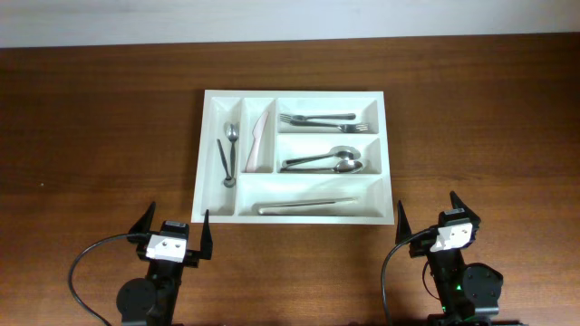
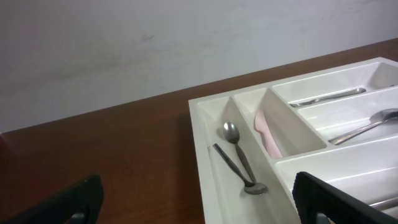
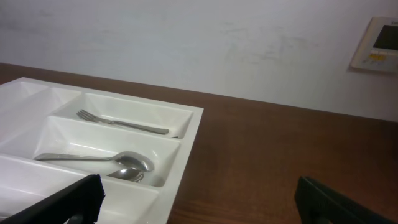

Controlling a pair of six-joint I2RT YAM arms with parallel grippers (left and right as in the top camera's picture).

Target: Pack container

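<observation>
The container (image 1: 299,93), a white five-compartment tray, lies at the middle of the table. Its left narrow slot holds two small spoons (image 1: 227,156), and the slot beside it holds a pale pink utensil (image 1: 261,140). Forks (image 1: 328,120) fill the top wide slot, large spoons (image 1: 322,160) the middle one, and a long knife (image 1: 306,207) the front one. My left gripper (image 1: 178,222) stands open and empty just in front of the tray's near left corner. My right gripper (image 1: 427,206) is open and empty off the near right corner. The left wrist view shows the small spoons (image 2: 239,155); the right wrist view shows the large spoons (image 3: 118,163).
The wooden table (image 1: 91,136) stretches bare to both sides of the tray. Black cables (image 1: 86,267) loop beside each arm base at the front edge. A white wall runs behind the table, with a small wall panel (image 3: 379,43) at the far right.
</observation>
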